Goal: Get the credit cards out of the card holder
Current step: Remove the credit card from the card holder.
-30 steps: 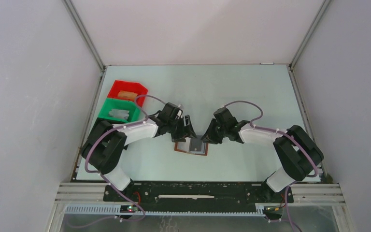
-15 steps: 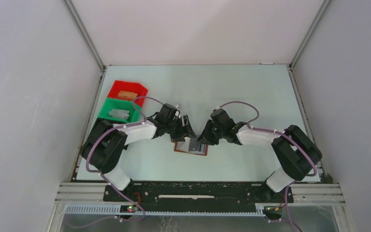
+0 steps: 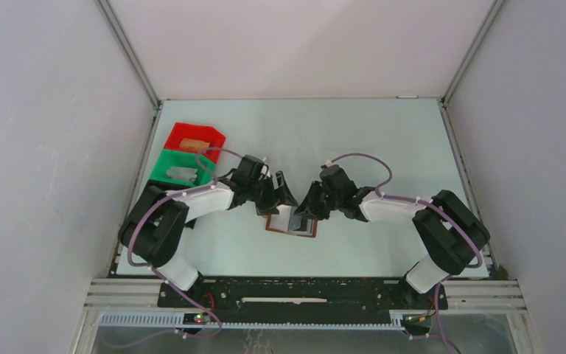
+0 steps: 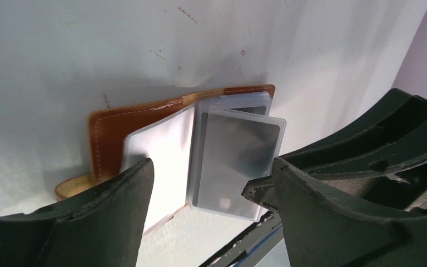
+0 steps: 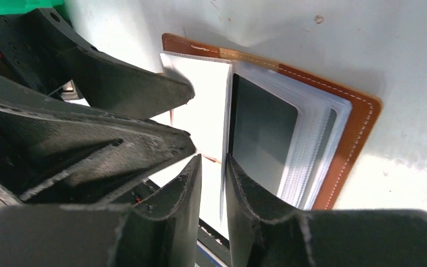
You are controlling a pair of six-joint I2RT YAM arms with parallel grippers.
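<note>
The brown card holder (image 3: 292, 230) lies open on the table between both grippers. It shows in the left wrist view (image 4: 103, 130) and the right wrist view (image 5: 361, 128) with several clear sleeves. A dark grey credit card (image 4: 236, 153) sits in a sleeve that stands up from the spine; it also shows in the right wrist view (image 5: 261, 128). My left gripper (image 3: 280, 200) is wide open over the holder's left half (image 4: 211, 172). My right gripper (image 3: 306, 209) has its jaws a narrow gap apart (image 5: 212, 164), with the edge of a raised sleeve between them, against the right finger.
A red bin (image 3: 214, 137) holding a tan flat thing and a green bin (image 3: 163, 164) holding a pale thing stand at the back left. The enclosure's white walls rise behind and on both sides. The two grippers are almost touching over the holder.
Both grippers have shifted left and drawn closer over the card holder. The grey sleeve that lay flatter before now stands up between them.
</note>
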